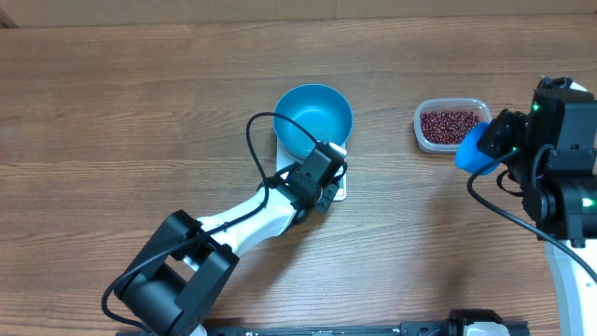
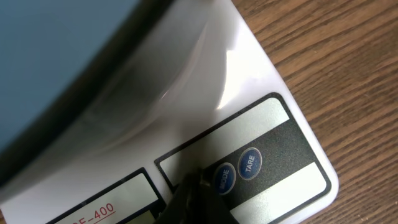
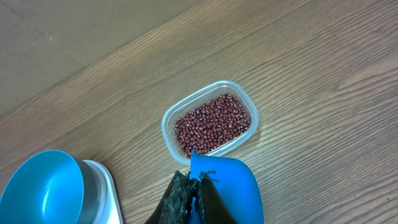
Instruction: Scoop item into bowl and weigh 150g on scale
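The blue bowl (image 1: pixel 312 119) stands empty on the white scale (image 1: pixel 282 151). My left gripper (image 1: pixel 326 187) is shut, its dark tip (image 2: pixel 194 183) resting on the scale's front panel (image 2: pixel 273 134) just left of the MODE button (image 2: pixel 223 178), with the TARE button (image 2: pixel 250 163) beside it. The bowl's side (image 2: pixel 56 68) fills the upper left of the left wrist view. My right gripper (image 3: pixel 198 186) is shut on a small blue scoop (image 3: pixel 230 186), held just in front of the clear tub (image 3: pixel 166 127) of red-brown beans (image 3: pixel 214 124). The scoop (image 1: pixel 474 149) hangs beside the tub (image 1: pixel 451 123).
Bare wooden tabletop (image 1: pixel 140 112) lies to the left and front. The bowl (image 3: pixel 43 190) and scale (image 3: pixel 102 186) sit at the lower left of the right wrist view. The left arm's black cable (image 1: pixel 256 140) loops beside the scale.
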Tool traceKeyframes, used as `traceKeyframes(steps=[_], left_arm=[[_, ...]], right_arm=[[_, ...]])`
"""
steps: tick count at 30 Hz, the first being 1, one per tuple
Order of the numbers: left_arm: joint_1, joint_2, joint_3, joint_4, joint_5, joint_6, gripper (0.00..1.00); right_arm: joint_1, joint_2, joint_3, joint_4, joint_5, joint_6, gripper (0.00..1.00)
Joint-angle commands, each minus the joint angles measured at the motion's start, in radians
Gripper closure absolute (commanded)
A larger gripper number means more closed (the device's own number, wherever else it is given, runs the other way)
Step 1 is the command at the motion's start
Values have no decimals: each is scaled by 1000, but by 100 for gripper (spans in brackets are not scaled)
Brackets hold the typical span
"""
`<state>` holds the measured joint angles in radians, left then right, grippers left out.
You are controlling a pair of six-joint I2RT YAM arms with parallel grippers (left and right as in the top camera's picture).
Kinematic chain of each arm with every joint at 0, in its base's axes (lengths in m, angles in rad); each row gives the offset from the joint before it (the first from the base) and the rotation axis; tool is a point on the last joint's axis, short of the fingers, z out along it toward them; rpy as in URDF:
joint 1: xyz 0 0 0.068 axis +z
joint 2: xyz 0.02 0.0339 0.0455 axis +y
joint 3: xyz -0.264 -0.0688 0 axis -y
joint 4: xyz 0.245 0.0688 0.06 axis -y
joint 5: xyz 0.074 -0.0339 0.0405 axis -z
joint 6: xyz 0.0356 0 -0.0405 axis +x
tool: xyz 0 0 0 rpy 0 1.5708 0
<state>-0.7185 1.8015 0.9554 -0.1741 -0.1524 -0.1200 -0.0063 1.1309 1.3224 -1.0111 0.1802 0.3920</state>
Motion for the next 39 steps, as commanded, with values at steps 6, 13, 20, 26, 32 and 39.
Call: traceKeyframes(steps=[6, 13, 20, 26, 32, 39], left_arm=[[6, -18, -2, -33, -8, 19, 96], [5, -216, -2, -114, -7, 19, 44], [5, -369, -2, -303, 48, -2, 1], [5, -501, -2, -383, 25, -18, 0], [5, -610, -2, -402, -16, -14, 0], [6, -658, -2, -470, -49, -10, 0]], right_arm=[[-3, -6, 21, 6, 2, -1, 96], [-3, -6, 21, 6, 2, -1, 96], [-3, -6, 21, 6, 2, 0, 96], [-3, -6, 21, 7, 2, 0, 96], [-3, -6, 21, 6, 2, 0, 96], [-2, -6, 21, 6, 2, 0, 96]])
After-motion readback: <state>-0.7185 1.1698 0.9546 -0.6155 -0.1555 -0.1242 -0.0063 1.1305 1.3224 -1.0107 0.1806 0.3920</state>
